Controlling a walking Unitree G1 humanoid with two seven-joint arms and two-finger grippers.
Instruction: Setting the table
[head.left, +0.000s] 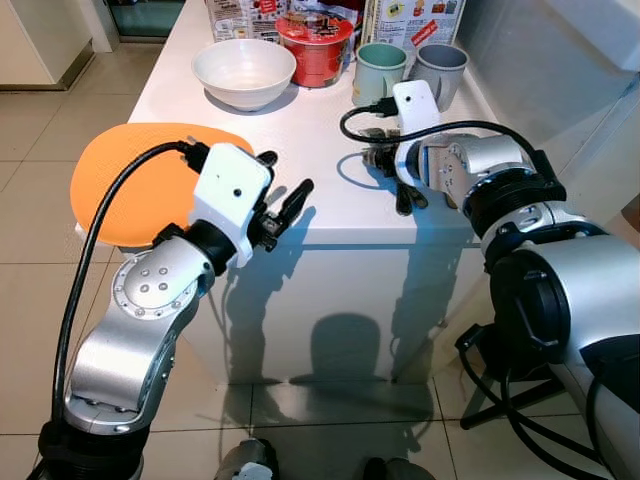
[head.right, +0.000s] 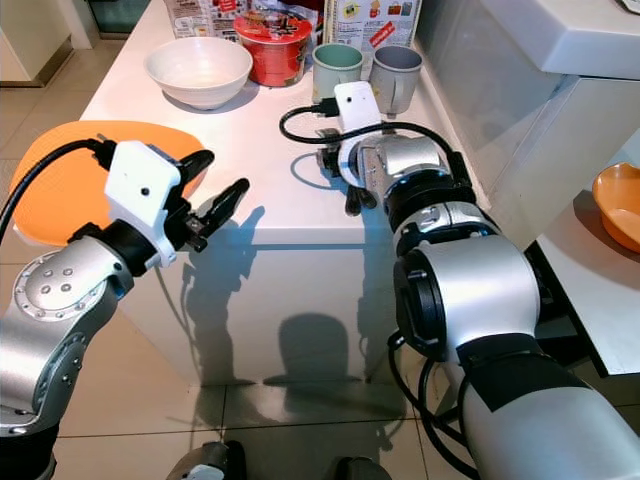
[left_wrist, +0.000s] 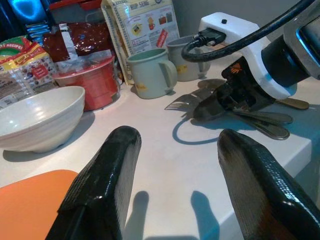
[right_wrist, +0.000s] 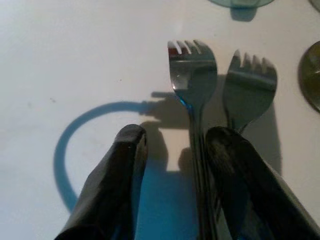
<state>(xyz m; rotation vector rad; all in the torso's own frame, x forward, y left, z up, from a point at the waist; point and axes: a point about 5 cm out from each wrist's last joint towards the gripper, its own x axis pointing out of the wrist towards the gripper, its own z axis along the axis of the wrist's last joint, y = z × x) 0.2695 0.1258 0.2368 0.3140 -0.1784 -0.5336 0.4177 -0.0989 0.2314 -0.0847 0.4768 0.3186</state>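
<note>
Right wrist view: right tool (right_wrist: 172, 150) spread, fork (right_wrist: 192, 70) handle between its fingers.

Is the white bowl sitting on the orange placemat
No, the white bowl stands on the bare white table, apart from the orange placemat, which lies nearer the robot at the table's left edge.

Bright, sharp frames; hard shadows.

A snack packet (left_wrist: 22, 60) reads "RECIPE"; the other package print is too small to read.
</note>
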